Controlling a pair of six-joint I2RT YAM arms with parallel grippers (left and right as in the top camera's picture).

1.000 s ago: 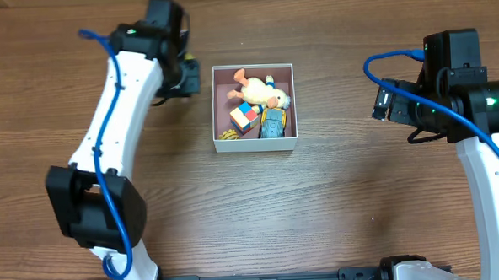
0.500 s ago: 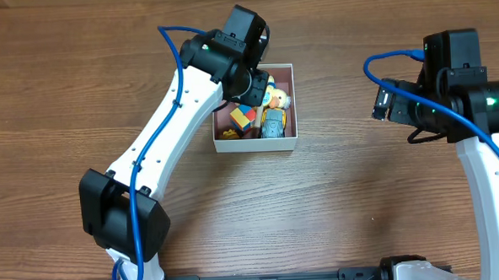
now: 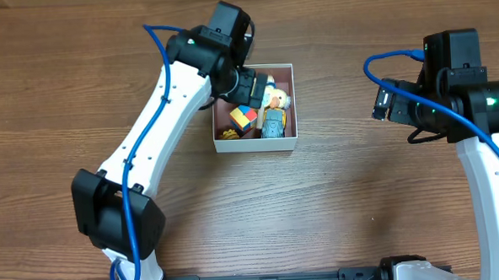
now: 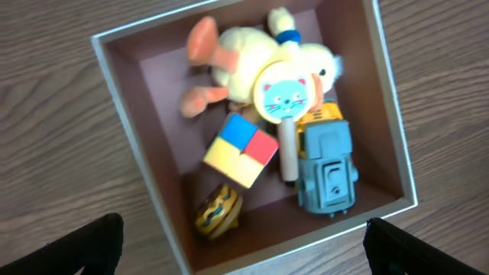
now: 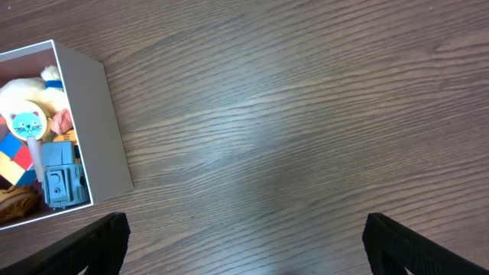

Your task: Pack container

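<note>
Currently the container (image 3: 275, 144) is seen on the table (image 3: 337, 212), toys (image 4: 240, 150) inside. The left gripper (image 4: 244, 250) is held above it, fingers (image 4: 84, 248) spread, empty; the right gripper (image 5: 244, 246), equally spread, is positioned well apart.

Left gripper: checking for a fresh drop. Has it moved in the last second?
Yes. Overhead, the left gripper has swung right, from beside the container's left wall to above its inside.

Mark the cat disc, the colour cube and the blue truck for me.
cat disc (image 4: 284, 95), left wrist view, on the cat's face.
colour cube (image 4: 241, 149), left wrist view, top face centre.
blue truck (image 4: 327, 168), left wrist view, middle of its body.
</note>
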